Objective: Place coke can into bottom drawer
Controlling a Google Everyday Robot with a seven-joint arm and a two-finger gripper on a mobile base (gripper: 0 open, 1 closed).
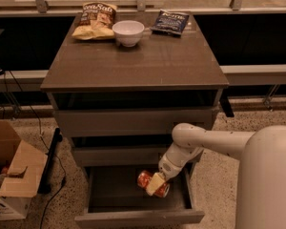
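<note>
Your end effector grasps the coke can over the open bottom drawer — more lowering, then the release, seems left.

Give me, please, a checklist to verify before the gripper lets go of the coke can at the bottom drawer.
1. The bottom drawer is pulled open: ok.
2. The gripper is above the drawer's inside, its fingers closed on the coke can: ok.
3. The can lies between the drawer's side walls, right of the middle: ok.
4. The can rests on the drawer's floor: cannot tell.
5. The arm is apart from the front of the middle drawer: cannot tell.
</note>
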